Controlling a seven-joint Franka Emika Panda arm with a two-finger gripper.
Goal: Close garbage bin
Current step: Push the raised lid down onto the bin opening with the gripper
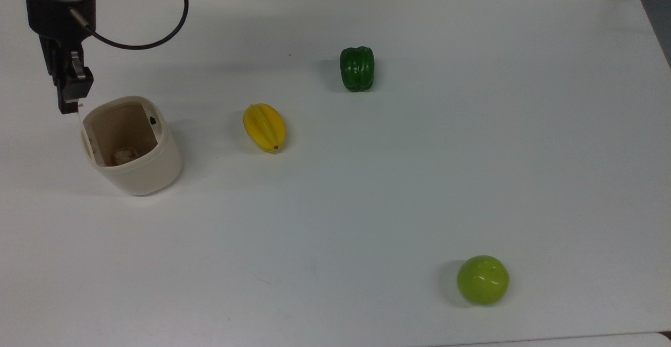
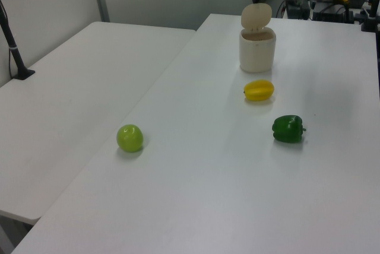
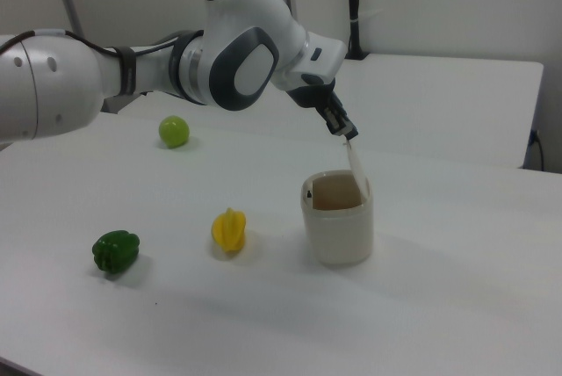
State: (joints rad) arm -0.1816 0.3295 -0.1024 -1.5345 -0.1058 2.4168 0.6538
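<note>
At the top view's left worktop (image 1: 367, 190) edge: garbage bin (image 1: 133, 148) standing open, lid (image 3: 356, 163) upright; end effector (image 3: 348, 133) poised narrow against lid's top edge, seemingly readying a push shut.

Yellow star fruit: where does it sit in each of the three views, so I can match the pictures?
Top view: the ridged yellow plastic star fruit lies left of centre, to the right of the open cream-beige plastic garbage bin.
Left view: upper right of centre, just below the bin.
Right view: lower left of centre, left of the bin.
Shared landmark: the bin.
</note>
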